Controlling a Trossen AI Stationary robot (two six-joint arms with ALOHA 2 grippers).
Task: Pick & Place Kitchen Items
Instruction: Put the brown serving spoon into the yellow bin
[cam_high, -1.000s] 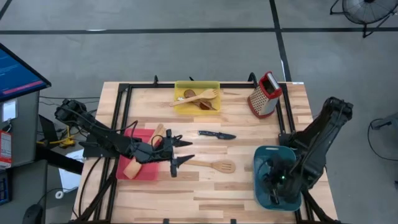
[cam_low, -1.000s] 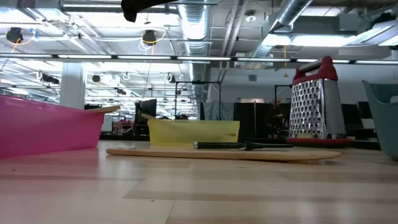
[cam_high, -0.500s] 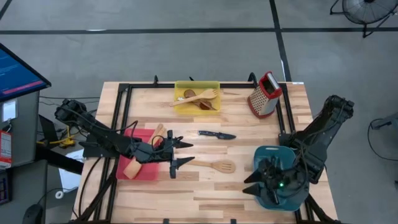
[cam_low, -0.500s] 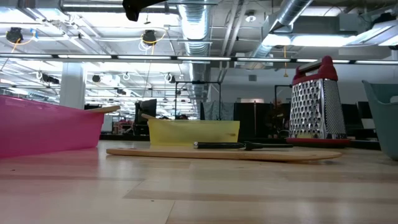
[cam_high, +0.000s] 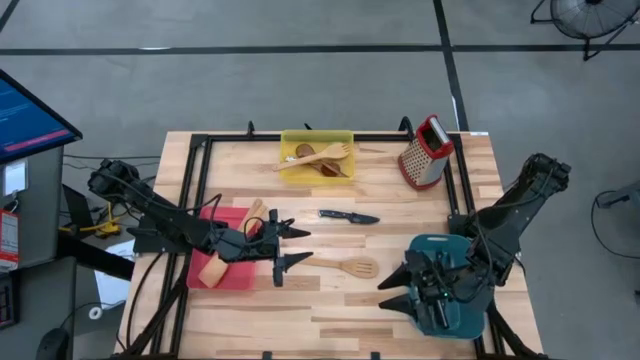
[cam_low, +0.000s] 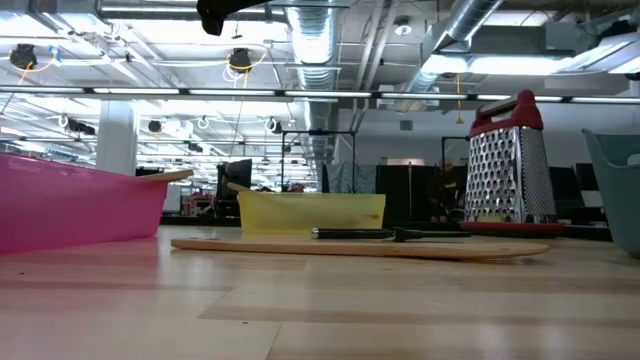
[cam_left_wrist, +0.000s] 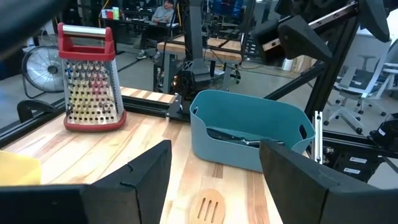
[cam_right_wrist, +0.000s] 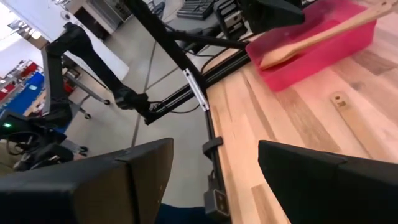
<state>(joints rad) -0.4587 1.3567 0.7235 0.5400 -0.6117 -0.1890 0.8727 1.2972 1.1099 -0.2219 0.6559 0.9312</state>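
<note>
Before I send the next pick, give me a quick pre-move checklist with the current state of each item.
1. Left pincer open and empty: ok, hanging beside the red bin.
2. Right pincer open and empty: ok, at the teal bin's near-left edge.
3. Slotted turner free on the table: ok, lying between the two pincers, nothing on it.
4. Knife free on the table: ok, apart from the turner.
5. Grater clear of both arms: ok, upright at the far edge.
6. Room left in the teal bin: cannot tell; a utensil already lies inside.
</note>
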